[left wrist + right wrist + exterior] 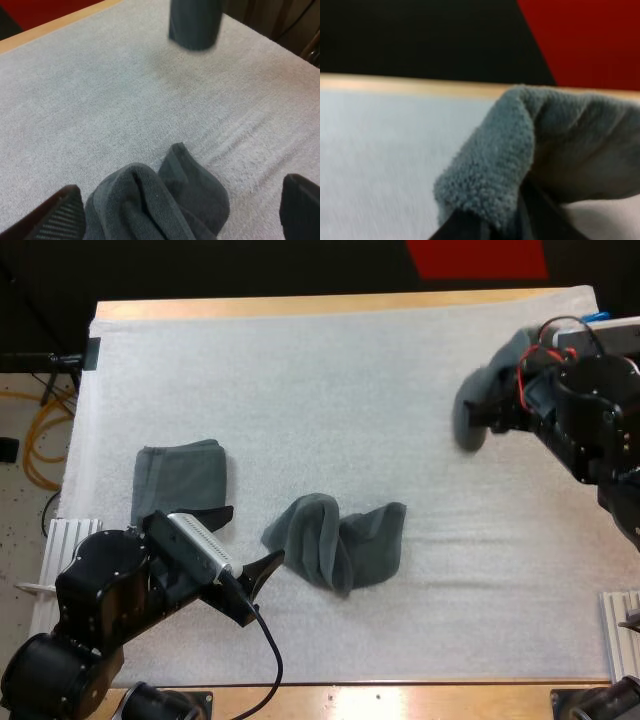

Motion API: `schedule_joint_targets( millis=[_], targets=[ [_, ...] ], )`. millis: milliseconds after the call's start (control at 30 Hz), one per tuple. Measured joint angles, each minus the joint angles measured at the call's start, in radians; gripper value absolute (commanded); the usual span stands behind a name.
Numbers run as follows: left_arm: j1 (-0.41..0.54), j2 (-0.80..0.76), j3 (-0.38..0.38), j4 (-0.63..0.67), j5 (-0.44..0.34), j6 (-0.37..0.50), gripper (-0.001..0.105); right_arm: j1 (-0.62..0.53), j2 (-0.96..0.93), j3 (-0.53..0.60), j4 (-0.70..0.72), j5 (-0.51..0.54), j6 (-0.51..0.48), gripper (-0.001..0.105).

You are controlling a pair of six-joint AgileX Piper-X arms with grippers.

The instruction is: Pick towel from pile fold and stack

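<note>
Now the right gripper, upper right, clamps a hanging towel; the left gripper gapes beside the crumpled towel, lower centre of the counter. Probably soft and light; pinch a corner.

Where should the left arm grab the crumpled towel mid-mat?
Pinch the crumpled towel at its raised left fold, coming in low from the left, where the left gripper faces it, jaws open. That fold humps up off the mat, so there's bulk to close on.
</note>
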Motion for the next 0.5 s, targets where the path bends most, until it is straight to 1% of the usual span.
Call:
schedule_joint_targets(
  millis=[167, 267, 400, 500],
  targets=[
    [0.000, 0.000, 0.000, 0.000, 0.000, 0.000, 0.076, 0.000, -0.006, 0.000, 0.124, -0.004, 0.004, 0.001],
    [0.000, 0.000, 0.000, 0.000, 0.001, 0.000, 0.076, 0.000, -0.006, 0.016, 0.143, -0.004, 0.008, 0.001],
    [0.000, 0.004, 0.000, 0.000, 0.003, 0.000, 0.076, -0.047, 0.035, 0.050, 0.100, -0.004, 0.008, 0.001],
    [0.000, 0.016, 0.000, 0.000, 0.003, 0.000, 0.076, -0.126, 0.137, 0.054, -0.010, -0.004, 0.008, 0.001]
  ],
)
